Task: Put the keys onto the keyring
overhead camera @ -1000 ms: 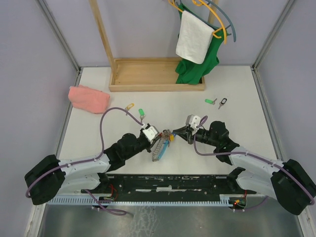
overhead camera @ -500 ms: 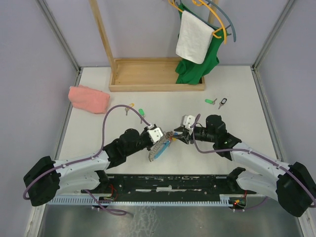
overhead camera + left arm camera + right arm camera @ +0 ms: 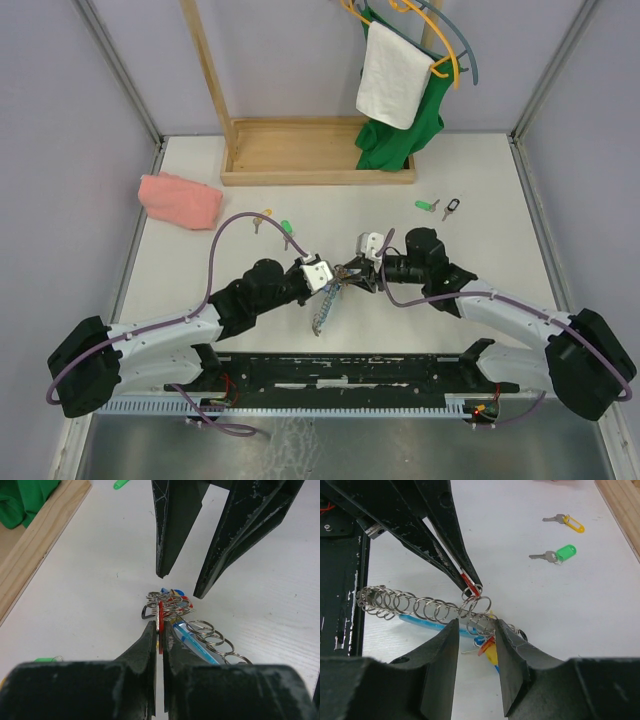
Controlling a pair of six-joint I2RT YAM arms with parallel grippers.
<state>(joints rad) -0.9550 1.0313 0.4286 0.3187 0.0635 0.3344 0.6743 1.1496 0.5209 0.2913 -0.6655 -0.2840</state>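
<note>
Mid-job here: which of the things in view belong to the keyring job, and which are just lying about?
Job: keyring; red-tagged key, already held; yellow-tagged key; left green-tagged key; right green-tagged key; dark key.

Lying about: pink cloth; wooden rack; white towel; green garment.

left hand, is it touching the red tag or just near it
Touching. The left wrist view shows the left hand shut on the red tag, pinching it from both sides with no gap.
</note>
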